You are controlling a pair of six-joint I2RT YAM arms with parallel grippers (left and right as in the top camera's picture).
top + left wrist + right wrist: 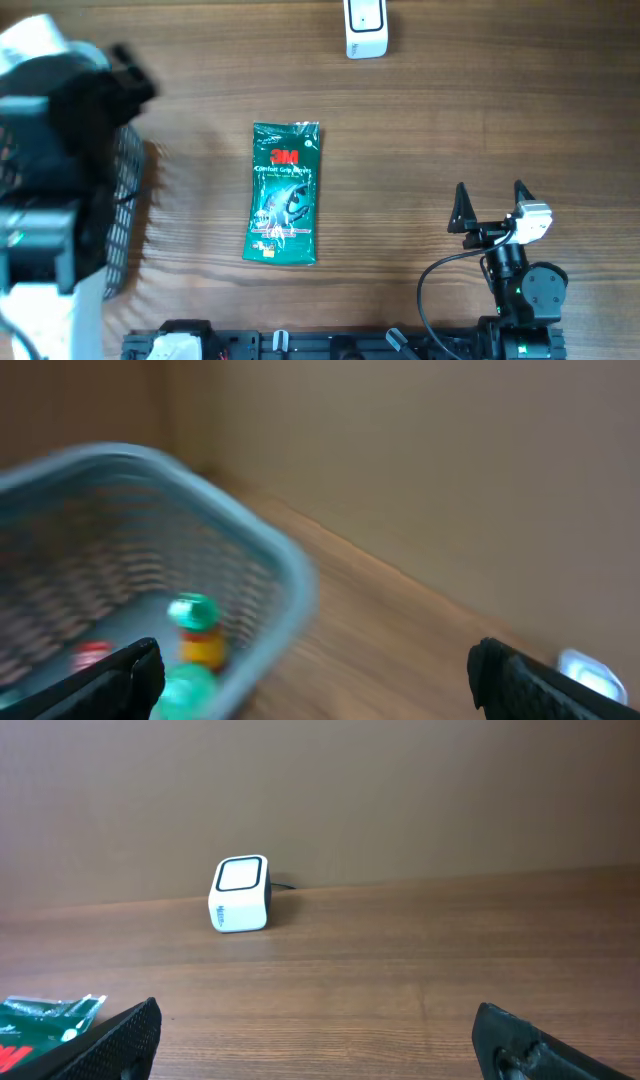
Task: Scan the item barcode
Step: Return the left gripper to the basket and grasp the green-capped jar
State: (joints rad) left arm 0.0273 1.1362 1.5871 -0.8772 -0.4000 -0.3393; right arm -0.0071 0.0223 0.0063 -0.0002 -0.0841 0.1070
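Left jaws wide open, empty, at the basket point(290, 575) on the surface's point(450, 110) left edge. Green 3M pack point(284, 193) lies flat mid-surface, label up, untouched. Scanner point(366, 28) sits at the far edge. Right jaws open, empty, near side. Pinch one pack edge and present it to the scanner window; barcode probably underneath.

Soft, even light throughout; the left wrist view is motion-blurred, smearing the basket point(150, 470).

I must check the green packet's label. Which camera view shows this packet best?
The overhead view: the green packet lies flat and whole, label up. The right wrist view shows only one edge of it; the left wrist view shows none.
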